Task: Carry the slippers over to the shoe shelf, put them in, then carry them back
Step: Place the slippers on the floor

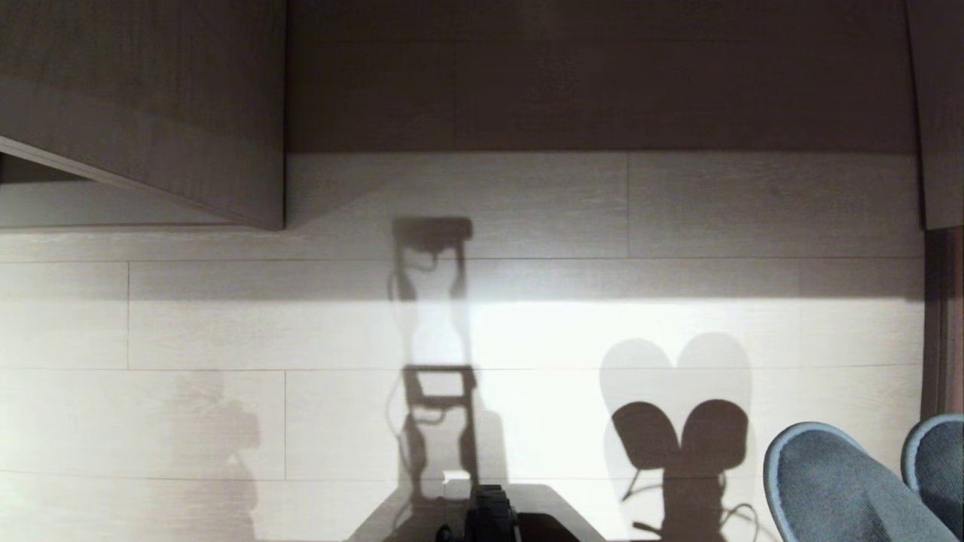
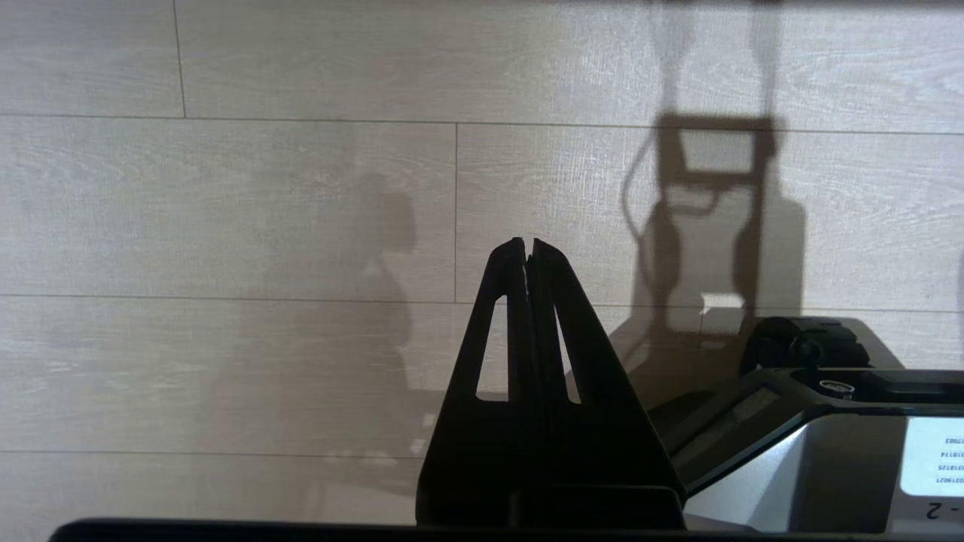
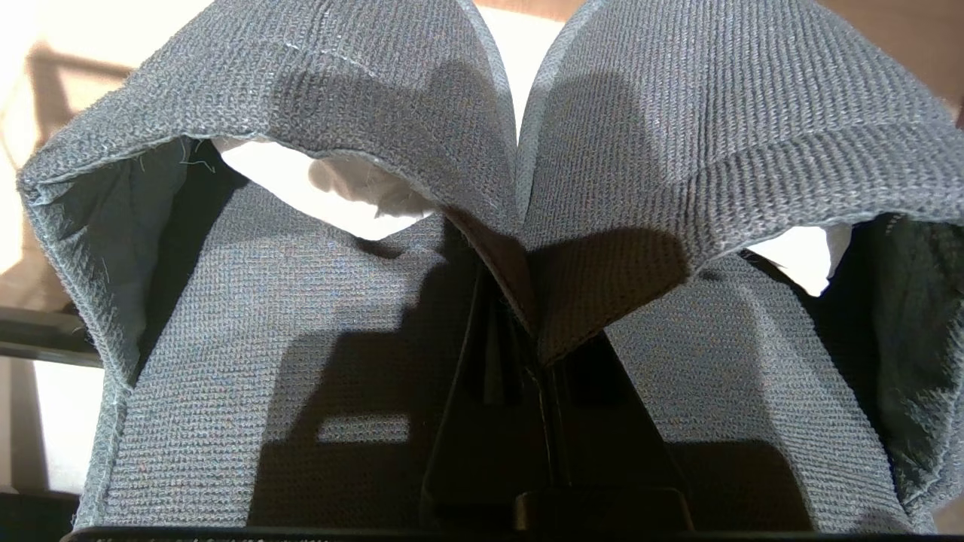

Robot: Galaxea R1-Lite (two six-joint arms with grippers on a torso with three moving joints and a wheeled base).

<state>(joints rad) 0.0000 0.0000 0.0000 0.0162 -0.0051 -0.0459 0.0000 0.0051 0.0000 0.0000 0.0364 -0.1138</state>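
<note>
Wood-plank floor (image 1: pixel 527 331) underfoot, with a dark wooden cabinet (image 1: pixel 151 113) ahead on the left; no shoe shelf in view. Slippers (image 3: pixel 422 135) carried as a pair at the right edge of the head view, clear of the floor. Right gripper (image 3: pixel 538 354) fully closed, pinching both inner edges together. Risk: thin fabric grip, likely to slip under sway of the trunk or base, dropping one slipper. Left gripper (image 2: pixel 527 252) closed, empty, parked over the floor.
</note>
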